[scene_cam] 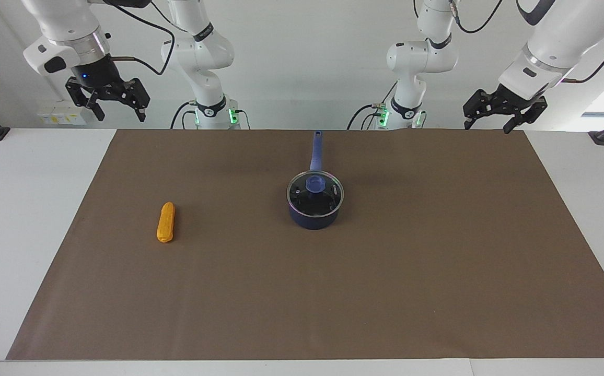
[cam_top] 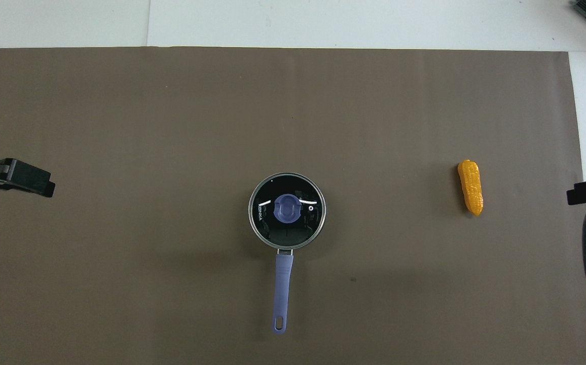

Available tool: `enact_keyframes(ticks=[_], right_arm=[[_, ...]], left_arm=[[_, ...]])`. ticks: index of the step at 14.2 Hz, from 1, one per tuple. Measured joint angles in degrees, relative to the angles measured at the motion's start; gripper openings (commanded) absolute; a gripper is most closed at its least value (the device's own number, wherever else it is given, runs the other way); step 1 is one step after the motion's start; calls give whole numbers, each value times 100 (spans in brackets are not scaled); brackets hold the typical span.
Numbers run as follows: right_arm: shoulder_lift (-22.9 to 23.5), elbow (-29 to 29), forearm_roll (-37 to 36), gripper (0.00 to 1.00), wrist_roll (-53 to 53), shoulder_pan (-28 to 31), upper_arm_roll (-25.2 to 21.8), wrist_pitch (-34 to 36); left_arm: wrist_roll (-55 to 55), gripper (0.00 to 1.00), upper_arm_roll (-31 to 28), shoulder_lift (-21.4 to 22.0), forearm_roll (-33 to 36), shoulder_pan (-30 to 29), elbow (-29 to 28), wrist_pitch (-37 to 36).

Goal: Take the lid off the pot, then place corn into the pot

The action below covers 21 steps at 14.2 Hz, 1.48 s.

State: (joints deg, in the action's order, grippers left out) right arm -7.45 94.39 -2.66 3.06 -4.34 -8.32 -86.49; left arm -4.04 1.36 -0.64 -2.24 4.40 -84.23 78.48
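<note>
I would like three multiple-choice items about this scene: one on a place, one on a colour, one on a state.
1. Where does the corn lie?
A. In the pot
B. On the brown mat, toward the right arm's end
C. On the lid

2. What colour is the lid's knob?
A. Red
B. Blue
C. Green

3. How is the pot now?
A. Covered by the lid
B. Uncovered
C. Tipped over

Answers: 1 B, the cob rests alone on the mat; 2 B, the knob matches the blue handle; 3 A, the glass lid sits on the rim.
</note>
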Motion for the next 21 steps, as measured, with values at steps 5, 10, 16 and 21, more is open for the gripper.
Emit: enact_keyframes(ticks=[5,10,16,21], right_arm=[[0,0,0,100,6,0,0,0],[0,0,0,100,80,0,0,0],[0,264,0,100,175,61,-49,-54],[132,1111,3,100,203,67,-35,-1424]], left_arm=[[276,100,23,4,0,361,-28,28],[1153,100,46,-12,0,1005,-331,466],[1869,100,64,-60,0,1638,-750,1090],[2515,100,71,-315,-1,2072,-851,1433]])
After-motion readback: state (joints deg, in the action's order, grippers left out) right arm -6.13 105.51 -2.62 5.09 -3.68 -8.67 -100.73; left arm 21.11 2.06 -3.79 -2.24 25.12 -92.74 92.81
